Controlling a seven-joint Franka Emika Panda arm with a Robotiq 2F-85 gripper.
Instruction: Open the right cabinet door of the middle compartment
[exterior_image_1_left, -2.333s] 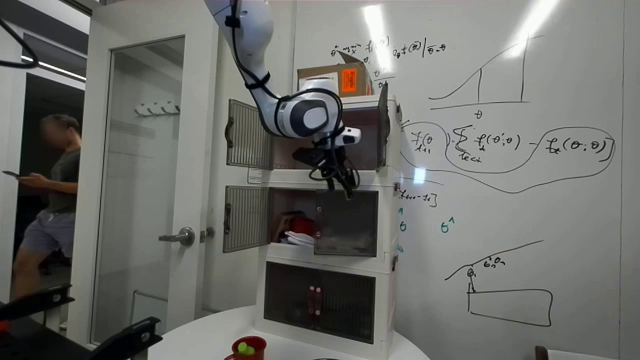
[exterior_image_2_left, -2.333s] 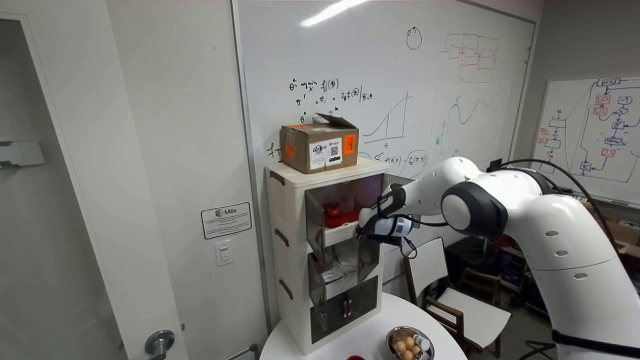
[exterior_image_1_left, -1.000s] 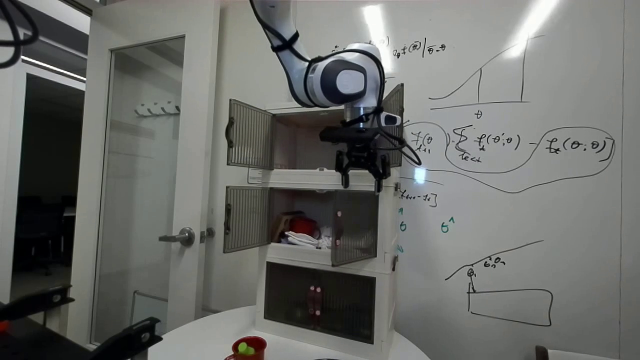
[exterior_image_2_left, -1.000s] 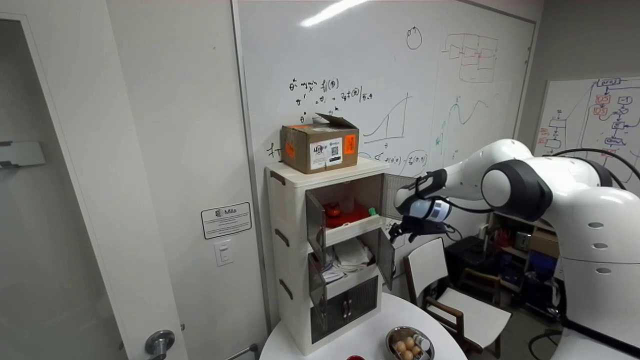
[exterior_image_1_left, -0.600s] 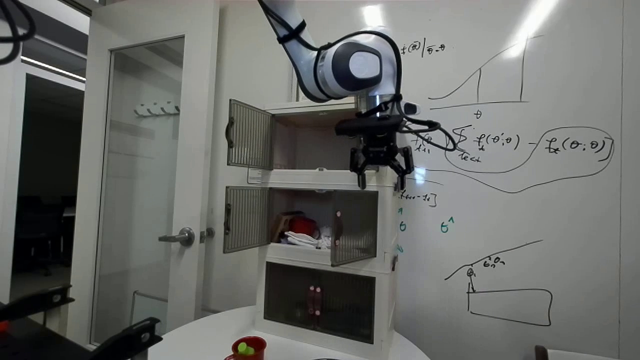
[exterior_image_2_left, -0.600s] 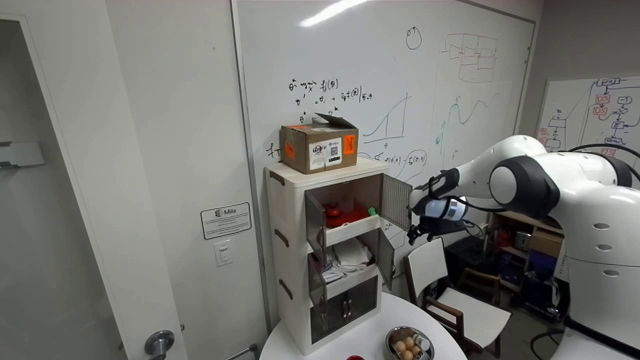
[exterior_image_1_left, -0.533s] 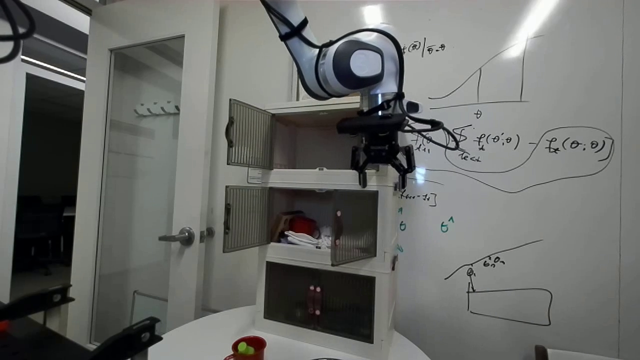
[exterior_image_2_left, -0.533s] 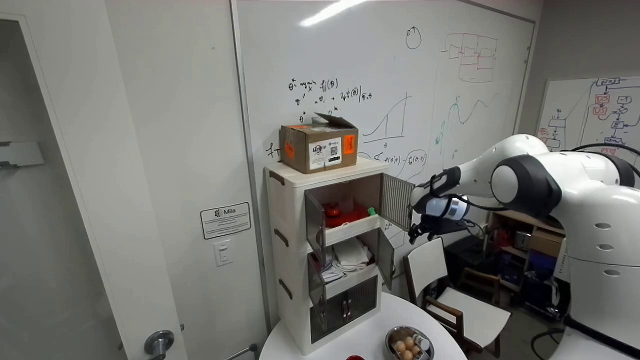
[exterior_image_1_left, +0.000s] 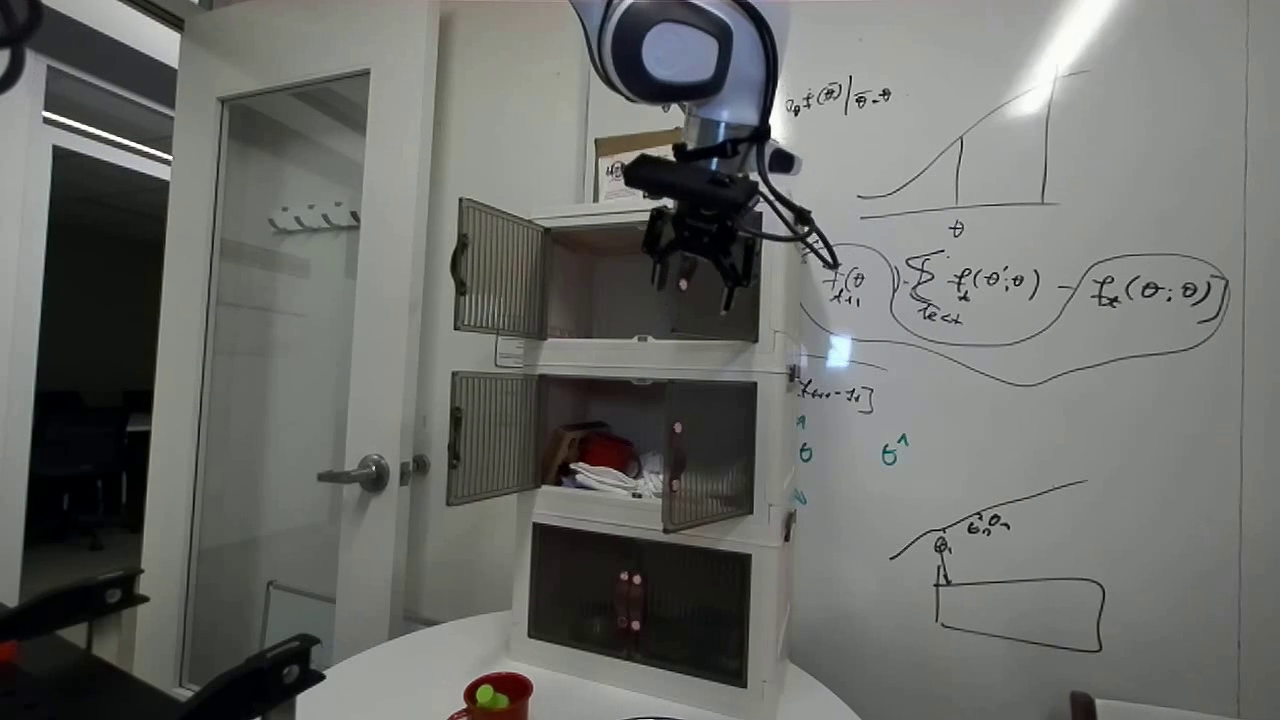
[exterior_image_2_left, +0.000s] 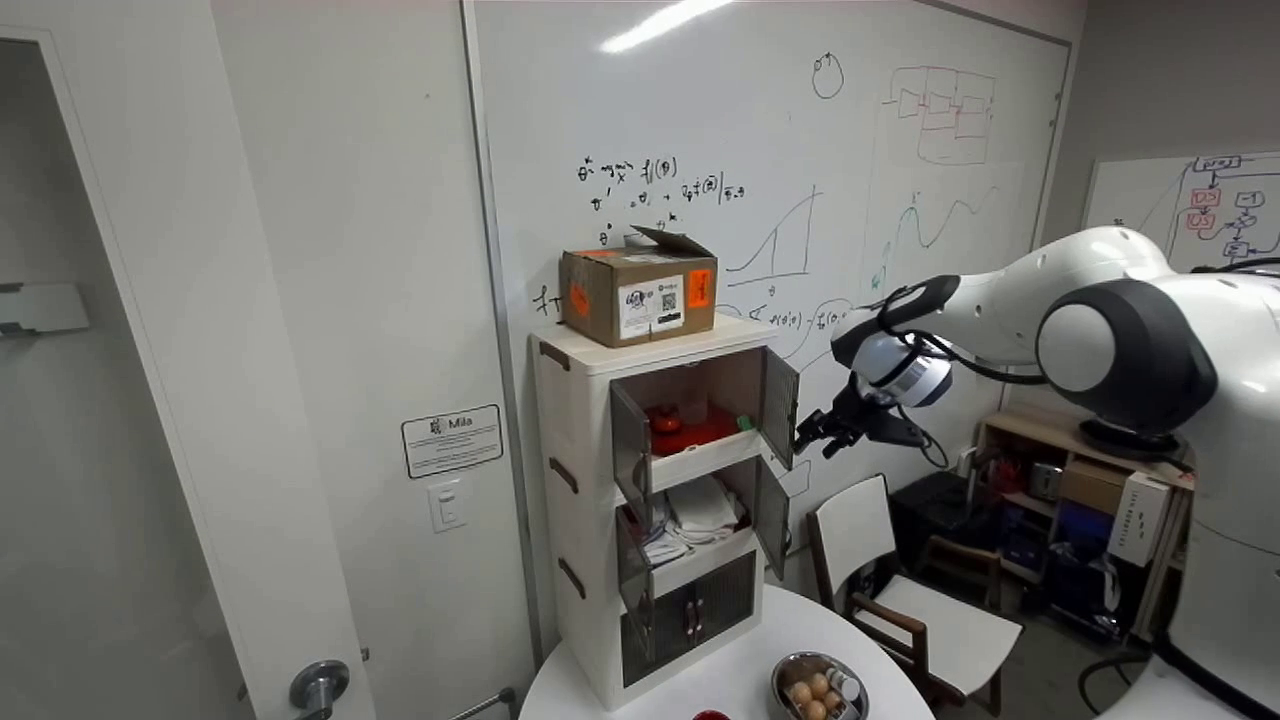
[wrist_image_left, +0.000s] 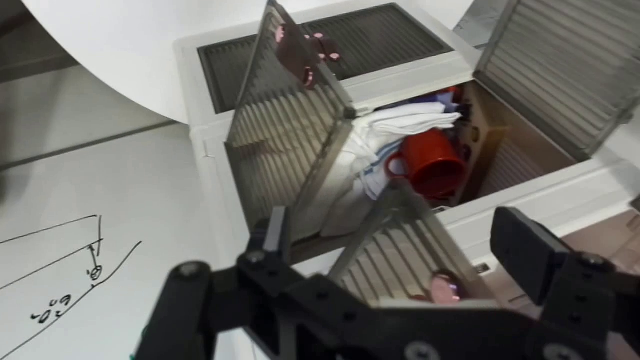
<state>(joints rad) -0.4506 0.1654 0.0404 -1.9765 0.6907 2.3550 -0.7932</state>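
Currently we find the right cabinet door (exterior_image_1_left: 712, 455) swung partly outward from the middle compartment (exterior_image_1_left: 600, 503), which holds white cloths (wrist_image_left: 410, 122) and a red mug (wrist_image_left: 425, 147), in the white cabinet (exterior_image_1_left: 775, 450) standing at the far edge of the counter (exterior_image_1_left: 430, 655) in an exterior view. We have the end effector (exterior_image_1_left: 692, 290), its fingers (wrist_image_left: 525, 252) spread apart, in front of the top tier (exterior_image_1_left: 590, 353), just beside the upper right door (exterior_image_2_left: 781, 408), though whether they touch we cannot tell. Near the counter's right edge we see a metal bowl (exterior_image_2_left: 787, 668)
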